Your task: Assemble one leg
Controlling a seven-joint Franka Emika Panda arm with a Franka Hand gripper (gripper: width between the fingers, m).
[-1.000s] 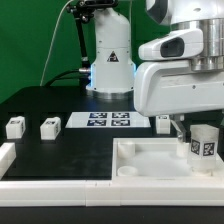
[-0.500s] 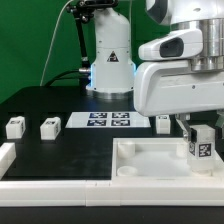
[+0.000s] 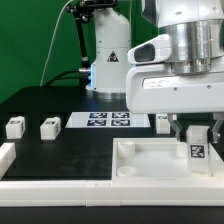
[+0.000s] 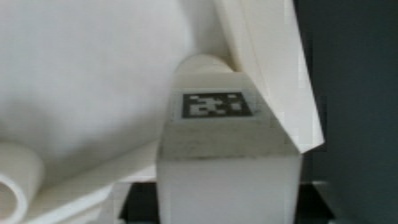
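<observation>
**Fig. The leg held at the corner socket, with hazards noted.** White plastic on white plastic made this stage hard for me to judge remotely. The small white blocky leg [image 3: 197, 151] stood upright, its black-and-white tag [image 4: 217, 105] facing outward. The two-finger gripper [image 3: 196, 133] was clamped on the leg's upper part. The leg sat at the near corner, on the exterior view's right, of the large white square piece with a raised rim [image 3: 150, 146]. That piece lay flat on the black table [image 3: 60, 150]. In the wrist view the rim wall [image 4: 267, 60] ran close beside the leg. I could not tell whether the leg's foot had met the socket, because it was hidden in both views.

Hazards, as I judged them:

- **Misalignment:** a slight sideways offset would land the foot on the rim instead of in the socket, and pressing down would then jam or tilt the leg.
- **Slip:** the smooth block could turn within the fingers if twisted against resistance, so the joint would look seated when it was not.
- **Shifting base:** nothing visible pinned the square piece down, so a sideways push could slide it across the table.
- **Early release:** opening the fingers before the leg was seated would let it topple.

The three spare legs seemed safe: two [image 3: 14, 127] [image 3: 49, 127] well apart on the exterior view's left, and one [image 3: 163, 122] behind the gripper. The marker board [image 3: 110, 120] seemed safe too.
</observation>
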